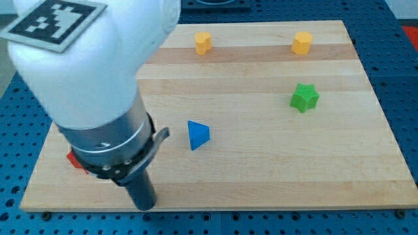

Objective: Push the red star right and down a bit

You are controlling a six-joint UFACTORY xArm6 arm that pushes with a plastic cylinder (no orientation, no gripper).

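Only a small red corner of a block (76, 160) shows at the view's left, mostly hidden behind my arm; its shape cannot be made out. My tip (145, 205) rests on the board near its bottom edge, right of and below that red piece. A blue triangular block (198, 134) lies up and right of my tip.
A green star (304, 97) lies at the right. Two yellow blocks sit near the top edge, one at the middle (204, 43) and one further right (302, 43). The wooden board (261, 176) lies on a blue perforated table. My arm's white and grey body covers the upper left.
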